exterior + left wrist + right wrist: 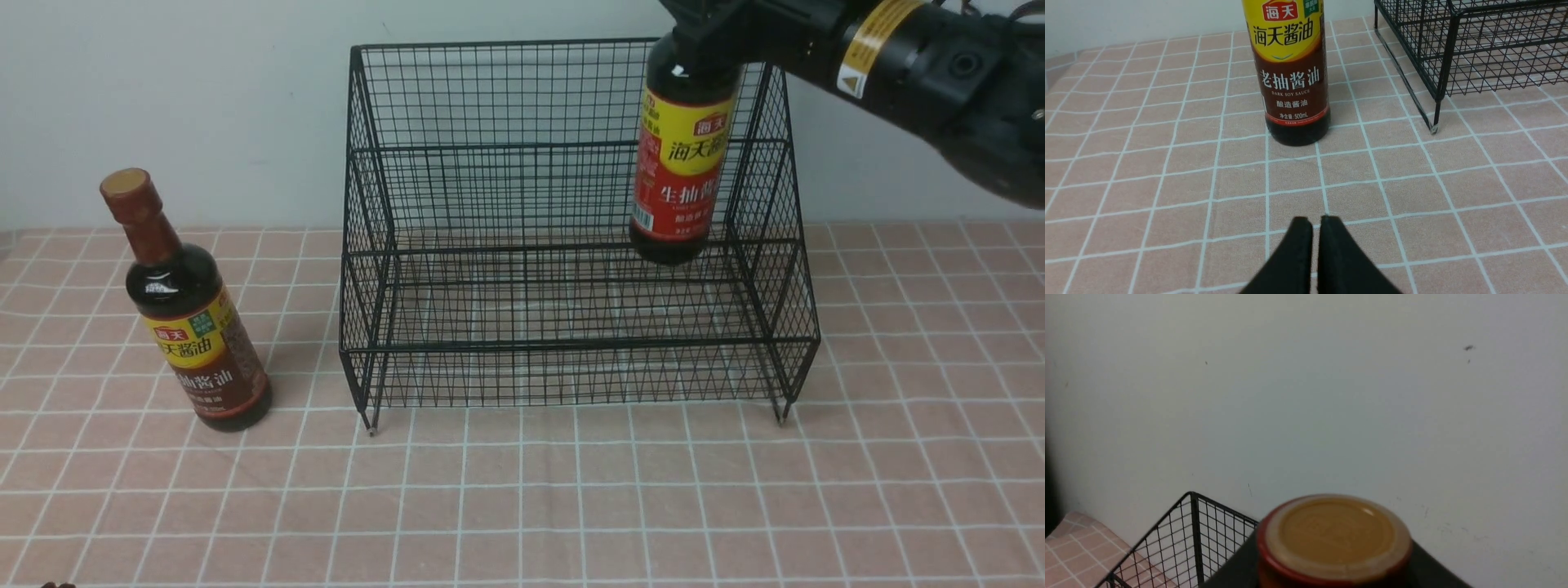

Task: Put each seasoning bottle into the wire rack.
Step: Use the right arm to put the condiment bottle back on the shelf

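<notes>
Here, the right claw (695, 39) clamps the red-label bottle (684, 175) by a neck it hides. The bottle hangs upright at the right end of the wire rack (506, 147), seemingly just clear of the upper tier. The left claw (1315, 220) is pinched closed on nothing. The brown-label bottle (1294, 81), its top cut off in the left wrist view, reads "DARK SOY SAUCE" and "500mL". It stands on the tablecloth (1167, 163) left of the rack.

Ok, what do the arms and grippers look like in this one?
The right arm is black and rounded, with a yellow warning label bearing a triangle symbol. The left gripper has two matte black fingers, wide at the base and tapering to blunt tips.
</notes>
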